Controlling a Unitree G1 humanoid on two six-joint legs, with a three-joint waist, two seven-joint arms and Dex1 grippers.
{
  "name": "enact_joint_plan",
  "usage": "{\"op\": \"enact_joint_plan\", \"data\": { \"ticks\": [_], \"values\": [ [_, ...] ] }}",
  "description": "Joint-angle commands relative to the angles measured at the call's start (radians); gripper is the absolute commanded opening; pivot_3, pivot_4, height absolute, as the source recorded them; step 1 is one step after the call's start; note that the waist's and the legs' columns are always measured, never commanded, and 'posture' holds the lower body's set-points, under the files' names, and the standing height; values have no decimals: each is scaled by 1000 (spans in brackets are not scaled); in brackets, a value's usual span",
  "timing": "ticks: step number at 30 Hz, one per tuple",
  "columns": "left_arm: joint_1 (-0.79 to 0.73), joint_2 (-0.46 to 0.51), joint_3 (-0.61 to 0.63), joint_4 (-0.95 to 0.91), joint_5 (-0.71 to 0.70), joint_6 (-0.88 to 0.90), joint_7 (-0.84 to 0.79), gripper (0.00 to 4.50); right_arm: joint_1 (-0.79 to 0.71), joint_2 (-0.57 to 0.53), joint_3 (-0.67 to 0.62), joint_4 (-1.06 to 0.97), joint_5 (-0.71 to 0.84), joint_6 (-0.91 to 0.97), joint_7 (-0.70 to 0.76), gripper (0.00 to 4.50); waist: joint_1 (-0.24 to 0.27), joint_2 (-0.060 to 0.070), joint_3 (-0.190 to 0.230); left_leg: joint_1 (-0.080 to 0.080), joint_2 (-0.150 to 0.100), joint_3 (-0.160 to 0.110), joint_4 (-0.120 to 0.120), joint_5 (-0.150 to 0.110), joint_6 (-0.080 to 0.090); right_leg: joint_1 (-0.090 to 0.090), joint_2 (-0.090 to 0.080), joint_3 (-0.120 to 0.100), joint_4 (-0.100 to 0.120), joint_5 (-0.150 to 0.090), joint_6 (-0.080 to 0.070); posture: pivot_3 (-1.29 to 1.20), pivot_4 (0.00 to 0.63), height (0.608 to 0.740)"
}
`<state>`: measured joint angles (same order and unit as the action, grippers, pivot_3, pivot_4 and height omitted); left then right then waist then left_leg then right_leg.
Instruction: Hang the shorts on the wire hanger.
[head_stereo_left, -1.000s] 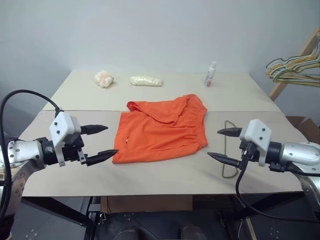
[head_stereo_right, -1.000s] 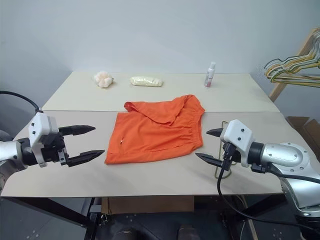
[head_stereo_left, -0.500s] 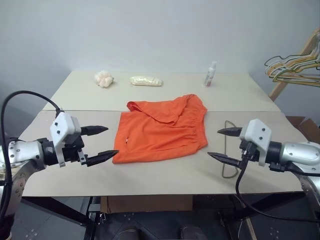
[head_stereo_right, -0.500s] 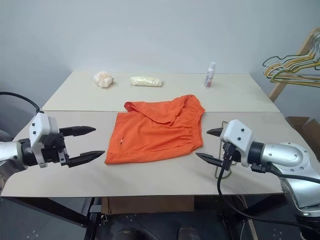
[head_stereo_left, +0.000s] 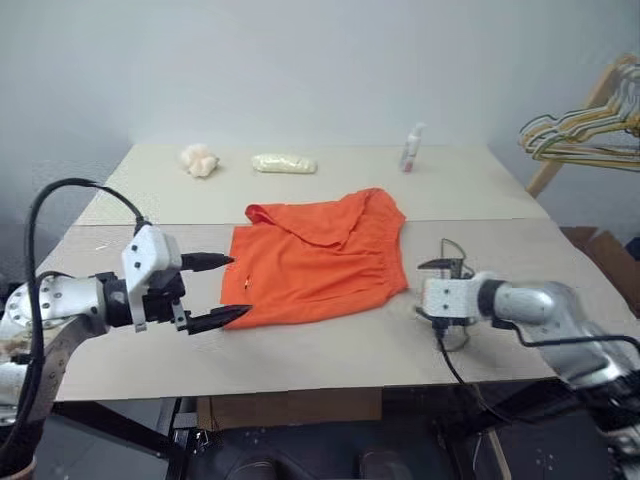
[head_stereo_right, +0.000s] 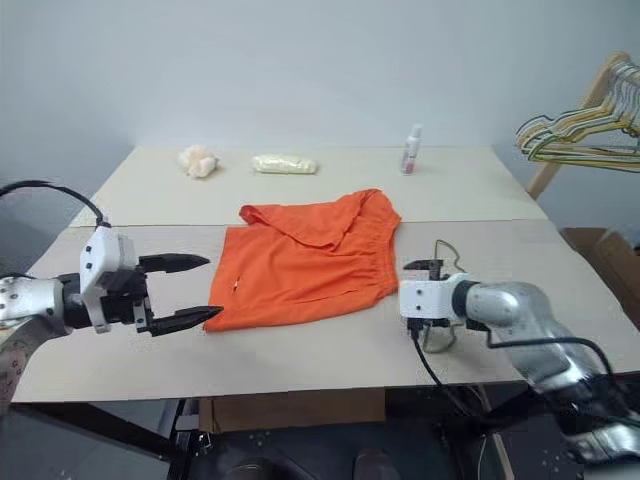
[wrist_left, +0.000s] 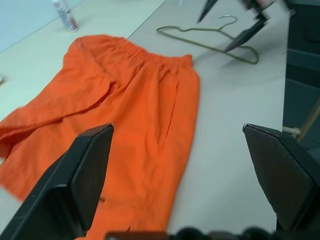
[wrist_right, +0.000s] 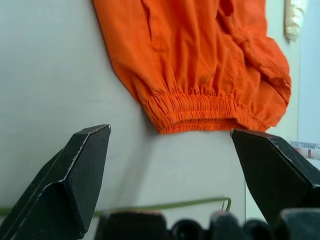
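The orange shorts (head_stereo_left: 320, 255) lie flat in the middle of the table (head_stereo_left: 330, 350), with the gathered waistband toward my right side. The wire hanger (wrist_left: 210, 42) lies on the table just right of the waistband; its hook (head_stereo_left: 455, 245) shows behind my right gripper (head_stereo_left: 428, 292). That gripper hovers low over the hanger, open and empty, pointing at the waistband (wrist_right: 195, 107). My left gripper (head_stereo_left: 240, 286) is open and empty at the shorts' left edge, its lower fingertip close to the hem.
Along the far edge stand a small spray bottle (head_stereo_left: 410, 148), a cream bundle (head_stereo_left: 284, 163) and a peach fluffy lump (head_stereo_left: 199, 158). A bunch of mixed-colour hangers (head_stereo_left: 580, 135) hangs on a wooden rack at the far right, beyond the table.
My right gripper has dropped, rolled and pushed forward over the hanger toward the waistband. The whole view has shifted slightly. The left gripper has edged slightly toward the shorts.
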<state>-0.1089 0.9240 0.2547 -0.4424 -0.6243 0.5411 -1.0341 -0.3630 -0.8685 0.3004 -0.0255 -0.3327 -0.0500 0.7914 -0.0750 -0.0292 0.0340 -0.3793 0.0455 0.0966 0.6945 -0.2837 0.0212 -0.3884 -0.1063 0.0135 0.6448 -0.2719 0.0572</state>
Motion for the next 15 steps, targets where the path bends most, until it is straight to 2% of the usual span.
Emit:
{"op": "enact_joint_plan", "data": {
  "ticks": [1,3,10,13,15],
  "values": [
    [-27,-4,-4,16,15,-32,-2,4500,-117,75,75,162,-132,-69,-81,4481,-11,0,0,0,0,0,0,0,-1,0,1,0,0,0,0,-91,0,740],
    [-24,-5,-2,19,19,-40,-3,4500,-179,110,120,256,-190,-118,-111,4481,-22,0,0,-2,0,-1,1,4,-6,-1,1,0,0,0,0,-84,0,740],
    [8,-10,15,3,27,-55,0,4500,-314,215,209,477,-284,-227,-160,4481,-32,0,0,0,1,-2,1,3,-6,0,1,0,1,0,0,-56,0,740],
    [26,-9,28,-8,25,-56,5,4500,-341,239,224,540,-300,-254,-165,3874,-37,-1,-1,2,1,-3,0,3,-4,2,1,0,1,0,0,-43,0,740],
    [42,-8,35,-14,28,-61,6,4500,-355,251,230,571,-310,-271,-171,3265,-39,-1,-1,2,2,-3,0,3,-4,2,1,0,2,0,0,-39,0,740]
  ]
}}
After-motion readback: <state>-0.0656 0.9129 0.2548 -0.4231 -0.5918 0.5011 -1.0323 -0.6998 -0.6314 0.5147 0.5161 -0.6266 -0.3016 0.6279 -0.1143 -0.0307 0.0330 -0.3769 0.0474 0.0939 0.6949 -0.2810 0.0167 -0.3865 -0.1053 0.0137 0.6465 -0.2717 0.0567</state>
